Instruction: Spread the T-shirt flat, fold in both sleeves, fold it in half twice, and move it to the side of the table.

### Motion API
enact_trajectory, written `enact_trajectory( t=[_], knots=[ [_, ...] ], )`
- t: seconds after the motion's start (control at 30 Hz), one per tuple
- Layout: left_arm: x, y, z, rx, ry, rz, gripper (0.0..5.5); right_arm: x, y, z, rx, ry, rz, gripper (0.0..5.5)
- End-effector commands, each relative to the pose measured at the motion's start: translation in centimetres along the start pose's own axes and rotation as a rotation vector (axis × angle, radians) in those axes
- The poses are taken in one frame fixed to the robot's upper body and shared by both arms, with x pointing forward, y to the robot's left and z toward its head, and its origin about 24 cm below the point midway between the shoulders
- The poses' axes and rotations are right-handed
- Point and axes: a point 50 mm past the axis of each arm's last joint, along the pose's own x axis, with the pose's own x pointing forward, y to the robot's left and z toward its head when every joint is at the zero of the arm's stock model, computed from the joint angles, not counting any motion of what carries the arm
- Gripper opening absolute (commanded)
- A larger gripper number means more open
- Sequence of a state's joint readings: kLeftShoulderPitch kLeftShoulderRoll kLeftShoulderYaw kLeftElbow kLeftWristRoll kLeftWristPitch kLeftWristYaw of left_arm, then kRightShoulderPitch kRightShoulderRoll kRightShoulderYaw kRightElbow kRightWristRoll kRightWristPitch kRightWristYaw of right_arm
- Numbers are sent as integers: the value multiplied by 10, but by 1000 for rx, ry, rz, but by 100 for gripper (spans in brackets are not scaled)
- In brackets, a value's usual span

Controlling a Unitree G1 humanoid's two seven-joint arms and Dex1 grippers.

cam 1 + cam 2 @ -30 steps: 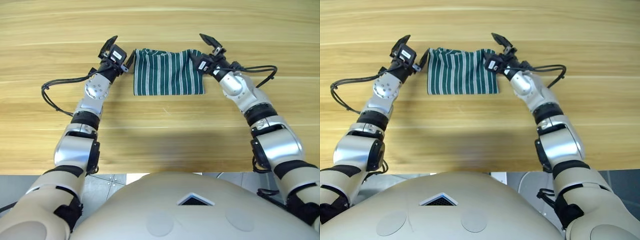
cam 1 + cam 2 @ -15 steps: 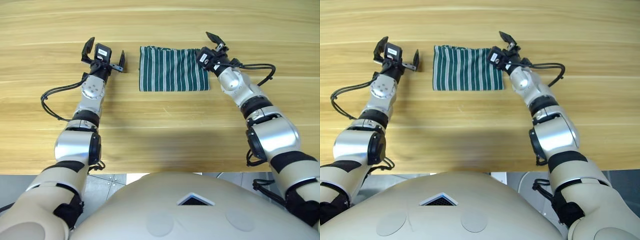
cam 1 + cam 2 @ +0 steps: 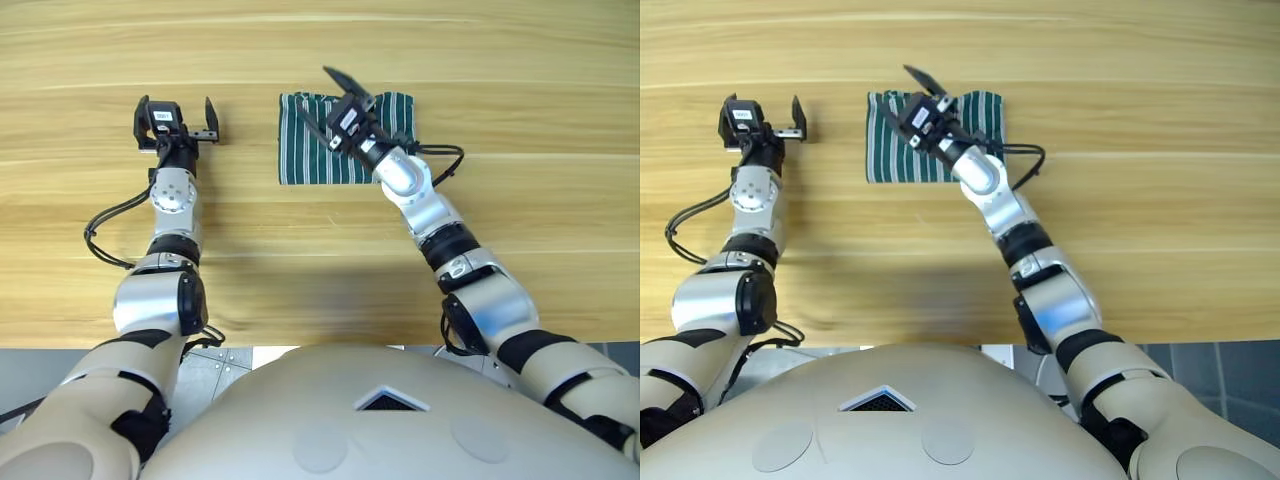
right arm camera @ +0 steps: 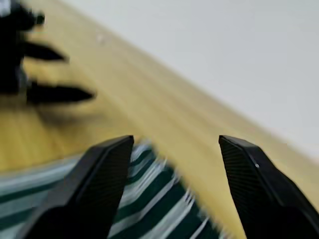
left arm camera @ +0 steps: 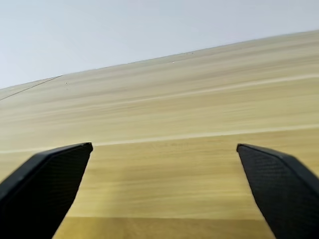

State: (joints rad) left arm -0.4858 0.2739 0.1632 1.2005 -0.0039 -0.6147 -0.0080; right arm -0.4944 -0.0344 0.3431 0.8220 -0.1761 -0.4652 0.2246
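The T-shirt (image 3: 300, 168) lies on the table (image 3: 500, 60), ahead of the robot. The left gripper (image 3: 176, 102) is to the left of the T-shirt, apart from it, above bare table. The right gripper (image 3: 311, 90) is over the T-shirt's far left corner.

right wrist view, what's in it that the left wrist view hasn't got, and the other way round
Right wrist view: the green striped T-shirt, lying below the open right pincer.
Left wrist view: a long bare stretch of the wooden table running ahead between its own fingers.
Shared: the left pincer, open, seen close in its own view and farther off in the right wrist view, plus the table's wood grain and the pale wall behind.
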Motion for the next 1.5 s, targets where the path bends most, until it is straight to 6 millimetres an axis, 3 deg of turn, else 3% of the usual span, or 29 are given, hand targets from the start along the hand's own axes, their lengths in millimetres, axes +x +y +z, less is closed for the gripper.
enact_trajectory(
  t=[0.03, 0.13, 0.3, 0.43, 0.67, 0.77, 0.87, 0.93, 1.13, 1.37, 1.5],
  knots=[
    [-3, 1, -4, -10, 12, 19, 537, 2, -1, -7, 161, 71, -12, 316],
    [-4, 4, -5, -15, 12, 31, 537, 0, -6, -15, 347, 161, -55, 316],
    [-5, 6, -5, -21, 11, 42, 537, -8, -27, -41, 478, 390, -196, 316],
    [-6, 9, -6, -27, 4, 55, 537, -23, -51, -65, 421, 568, -362, 316],
    [-8, 13, -7, -40, 4, 78, 537, -58, -89, -87, 370, 727, -616, 316],
    [-16, 26, -13, -50, 5, 132, 537, -83, -124, -88, 442, 766, -897, 316],
    [-28, 43, -21, -59, 10, 200, 537, -112, -158, -85, 636, 728, -1210, 316],
    [-37, 52, -27, -79, 10, 236, 537, -139, -174, -87, 709, 724, -1402, 316],
    [-65, 74, -40, -89, 7, 351, 537, -193, -176, -100, 709, 843, -1706, 316],
    [-88, 90, -48, -89, 12, 433, 537, -187, -176, -97, 706, 839, -1732, 316],
    [-94, 96, -45, -96, -35, 488, 537, -174, -197, -78, 649, 680, -1762, 316]
  ],
)
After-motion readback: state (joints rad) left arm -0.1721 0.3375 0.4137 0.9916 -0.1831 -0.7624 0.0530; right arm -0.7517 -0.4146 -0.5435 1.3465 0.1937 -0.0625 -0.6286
